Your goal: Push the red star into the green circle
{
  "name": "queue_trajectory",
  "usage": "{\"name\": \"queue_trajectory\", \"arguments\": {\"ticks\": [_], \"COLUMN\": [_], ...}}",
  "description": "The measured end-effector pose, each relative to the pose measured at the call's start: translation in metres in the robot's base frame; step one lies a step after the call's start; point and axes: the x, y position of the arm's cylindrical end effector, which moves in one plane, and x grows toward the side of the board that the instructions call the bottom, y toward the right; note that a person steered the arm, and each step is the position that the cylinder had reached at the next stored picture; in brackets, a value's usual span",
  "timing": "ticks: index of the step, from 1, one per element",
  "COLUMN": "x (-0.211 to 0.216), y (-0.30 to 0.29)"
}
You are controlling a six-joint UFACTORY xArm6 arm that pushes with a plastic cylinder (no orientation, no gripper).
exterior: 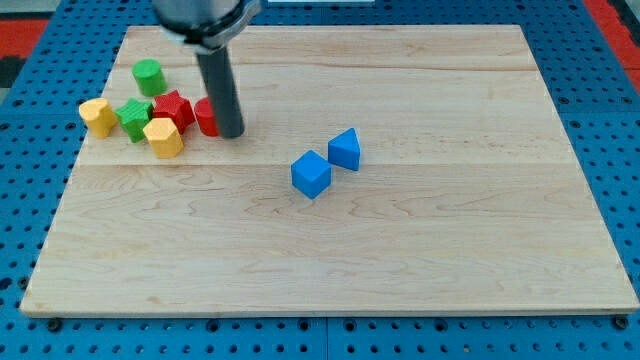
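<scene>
The red star (173, 107) lies near the view's upper left on the wooden board, touching a green star (133, 117) on its left and a yellow block (163, 137) below it. The green circle (148, 75) stands just above them, a small gap from the red star. A second red block (206, 117) sits right of the red star, partly hidden by my rod. My tip (231, 132) rests on the board right against that red block's right side.
Another yellow block (97, 116) lies left of the green star. Two blue blocks (311, 174) (345, 149) sit near the board's middle. The board's left edge (75, 160) is close to the cluster.
</scene>
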Motion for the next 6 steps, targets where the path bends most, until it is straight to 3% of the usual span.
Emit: {"name": "queue_trajectory", "arguments": {"ticks": [1,2,3,5,6], "x": [-0.004,-0.075,-0.131,-0.069,-0.105], "y": [-0.049,0.007,-0.064,-0.082,-0.088]}}
